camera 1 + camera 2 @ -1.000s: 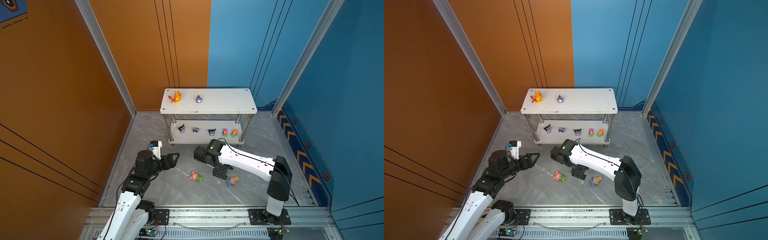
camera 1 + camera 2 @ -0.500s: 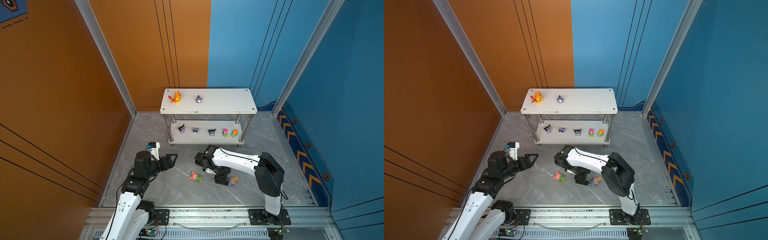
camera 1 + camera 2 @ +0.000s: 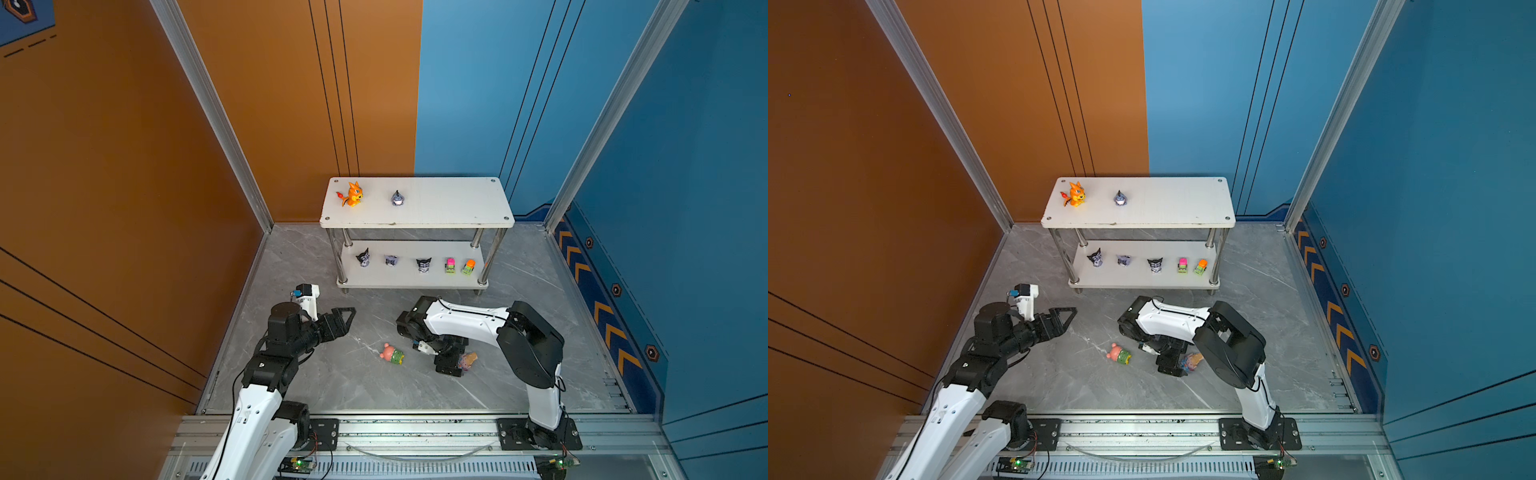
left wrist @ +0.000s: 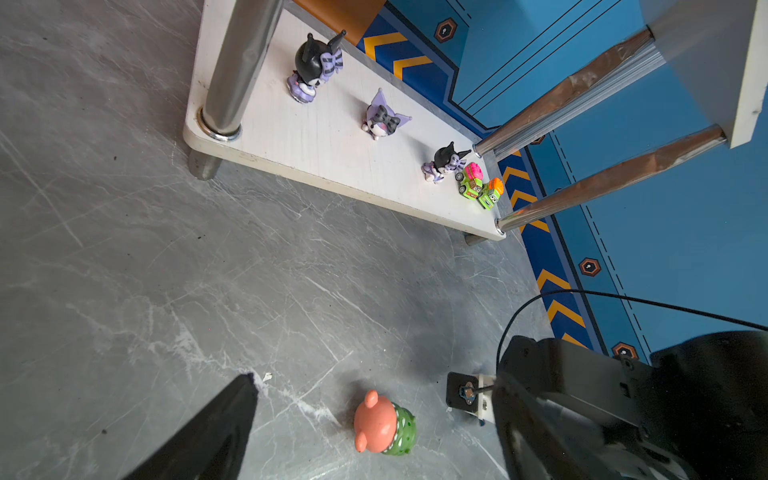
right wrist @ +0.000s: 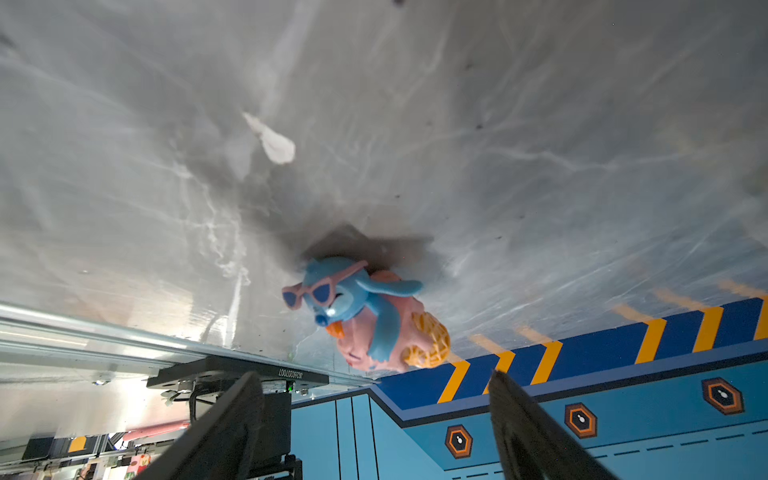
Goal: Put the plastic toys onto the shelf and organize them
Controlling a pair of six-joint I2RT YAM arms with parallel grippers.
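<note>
Found the right claw (image 3: 450, 362) low over the counter (image 3: 332, 386), jaws apart, with the blue creature on its cone (image 5: 357, 316) lying on its side just ahead of the tips, at the claw's three o'clock in both top views; nothing clamped. Found the left claw (image 3: 345, 318) likewise spread and empty, well clear at nine o'clock. Noted the pink bear (image 3: 392, 354) lying on its side between the two claws. Counted seven toys on the shelf (image 3: 449, 203) at twelve o'clock, top board bare beyond the grey-blue donkey (image 3: 397, 198). Judged the pick-up in hand: advised straddling the rounded body, not the cone, closing squarely, then lifting straight before swinging to the bare stretch.
</note>
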